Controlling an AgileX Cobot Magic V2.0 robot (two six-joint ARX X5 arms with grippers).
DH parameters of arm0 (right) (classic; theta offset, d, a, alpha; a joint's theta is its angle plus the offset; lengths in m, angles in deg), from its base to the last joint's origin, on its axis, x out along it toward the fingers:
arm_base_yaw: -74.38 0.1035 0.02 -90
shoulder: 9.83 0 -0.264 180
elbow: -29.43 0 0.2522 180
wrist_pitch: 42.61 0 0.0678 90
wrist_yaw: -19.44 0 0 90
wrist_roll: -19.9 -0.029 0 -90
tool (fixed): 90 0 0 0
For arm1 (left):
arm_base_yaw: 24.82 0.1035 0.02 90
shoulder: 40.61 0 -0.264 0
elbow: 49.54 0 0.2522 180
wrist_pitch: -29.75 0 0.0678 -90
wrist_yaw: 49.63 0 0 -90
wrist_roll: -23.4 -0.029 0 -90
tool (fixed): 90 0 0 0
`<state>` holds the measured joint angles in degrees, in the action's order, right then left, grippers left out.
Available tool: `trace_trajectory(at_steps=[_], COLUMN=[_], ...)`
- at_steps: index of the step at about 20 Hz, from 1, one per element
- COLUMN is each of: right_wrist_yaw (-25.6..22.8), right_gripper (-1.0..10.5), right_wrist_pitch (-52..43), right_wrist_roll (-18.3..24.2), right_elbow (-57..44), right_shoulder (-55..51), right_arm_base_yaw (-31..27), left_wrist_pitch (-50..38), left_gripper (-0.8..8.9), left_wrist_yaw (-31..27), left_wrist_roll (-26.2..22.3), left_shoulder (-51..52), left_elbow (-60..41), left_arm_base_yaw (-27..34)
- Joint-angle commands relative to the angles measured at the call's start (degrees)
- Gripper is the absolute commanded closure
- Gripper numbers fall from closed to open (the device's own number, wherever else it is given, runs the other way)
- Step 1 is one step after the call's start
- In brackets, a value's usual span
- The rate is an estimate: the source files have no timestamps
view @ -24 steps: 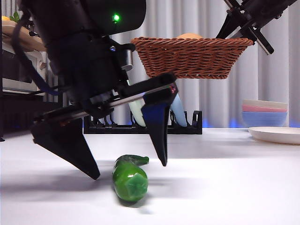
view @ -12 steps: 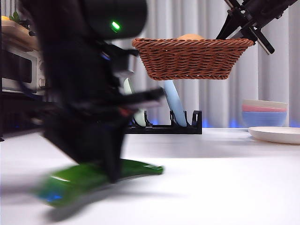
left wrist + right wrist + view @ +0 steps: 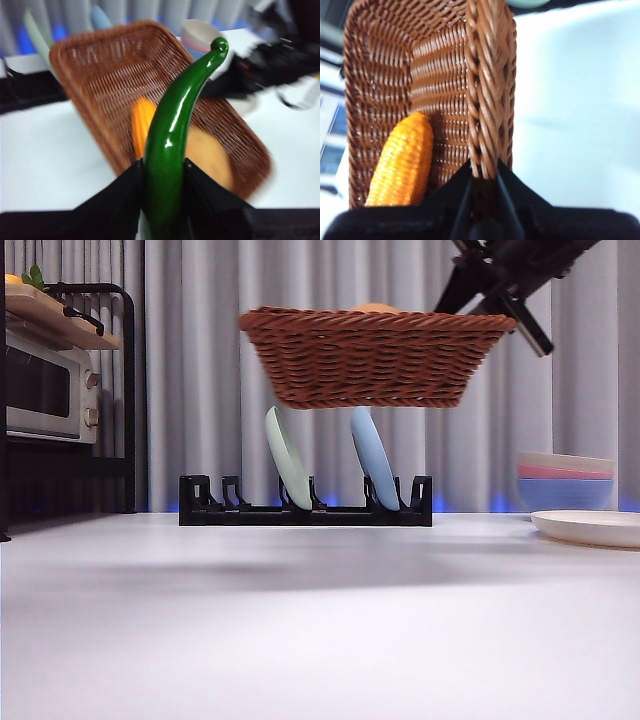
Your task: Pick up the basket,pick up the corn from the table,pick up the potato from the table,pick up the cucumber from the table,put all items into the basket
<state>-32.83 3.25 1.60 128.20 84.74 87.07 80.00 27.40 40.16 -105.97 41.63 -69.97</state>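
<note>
The brown wicker basket hangs in the air above the white table. My right gripper holds it from the upper right, its jaws shut on the braided rim. Inside the basket lies the ribbed orange-yellow corn. The left wrist view shows the corn beside the tan potato on the basket's floor. My left gripper is shut on the glossy green cucumber, held over the basket with its stem end pointing away. The left arm is out of the front view.
A black dish rack with a pale green and a blue plate stands at the back, below the basket. A microwave sits far left. Stacked bowls and a white plate are at the right.
The left gripper closed on the cucumber, lifted it off the table and rose out of the front view. The basket shifted left and a little up.
</note>
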Motion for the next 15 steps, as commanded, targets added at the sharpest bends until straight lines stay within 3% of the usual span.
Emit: trace_trajectory(at_steps=[1,6,10,11,12,13,14,15], right_wrist_yaw=[0.7,-3.69,-3.61,-3.63,-3.61,-3.63,-3.65,-3.65], right_gripper=[9.6,9.6,9.6,9.6,9.6,9.6,9.6,9.6], right_wrist_pitch=[-0.61,1.46,1.6,1.84,1.97,2.05,2.05,2.05], right_wrist_roll=[-0.04,0.39,0.37,0.39,0.39,0.39,0.39,0.39], right_elbow=[0.68,0.68,0.68,0.68,0.68,0.68,0.68,0.68], right_shoulder=[-0.46,-0.46,-0.46,-0.46,-0.46,-0.46,-0.46,-0.46], right_arm_base_yaw=[1.88,5.77,7.08,7.21,7.23,7.23,7.23,7.23], left_wrist_pitch=[-1.2,-1.66,-0.46,1.07,2.67,3.91,4.26,4.24], left_gripper=[8.22,8.22,8.05,7.34,5.61,2.95,2.11,2.15], left_wrist_yaw=[3.04,6.23,6.16,6.19,6.29,6.84,7.13,7.26], left_wrist_roll=[-4.92,-6.49,-8.55,-9.27,-9.33,-9.31,-9.29,-9.29], left_shoulder=[-7.8,-24.33,-30.86,-31.85,-32.28,-32.59,-32.61,-32.61], left_elbow=[5.38,17.29,18.86,18.86,18.86,18.86,18.86,18.86], left_arm_base_yaw=[4.0,8.11,8.9,8.94,9.2,9.51,9.51,9.51])
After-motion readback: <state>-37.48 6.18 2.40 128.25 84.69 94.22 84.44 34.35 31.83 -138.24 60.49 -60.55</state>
